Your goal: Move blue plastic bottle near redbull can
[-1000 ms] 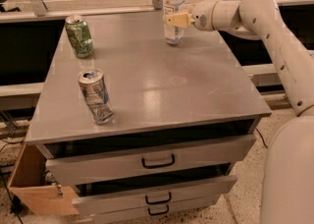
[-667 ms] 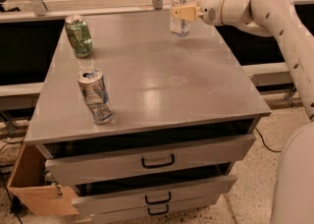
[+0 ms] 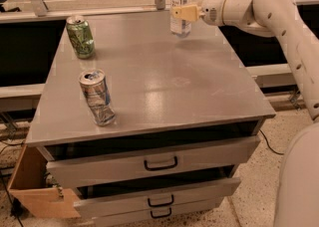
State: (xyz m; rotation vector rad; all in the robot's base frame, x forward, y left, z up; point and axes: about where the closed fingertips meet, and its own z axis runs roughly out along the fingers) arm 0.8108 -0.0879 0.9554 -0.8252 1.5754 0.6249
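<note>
The blue plastic bottle (image 3: 180, 3) is clear with a white cap and white label. It hangs upright just above the far middle of the grey table (image 3: 164, 86). My gripper (image 3: 183, 12) reaches in from the right and is shut on the bottle's middle with its yellow fingers (image 3: 185, 12). The redbull can (image 3: 97, 96) is silver and blue and dented. It stands near the table's front left, well apart from the bottle.
A green can (image 3: 80, 37) stands at the table's far left. Drawers (image 3: 159, 164) under the table hang partly open. A cardboard box (image 3: 35, 191) sits on the floor at the lower left. My white arm (image 3: 279, 17) spans the right side.
The gripper has lifted the bottle off the table.
</note>
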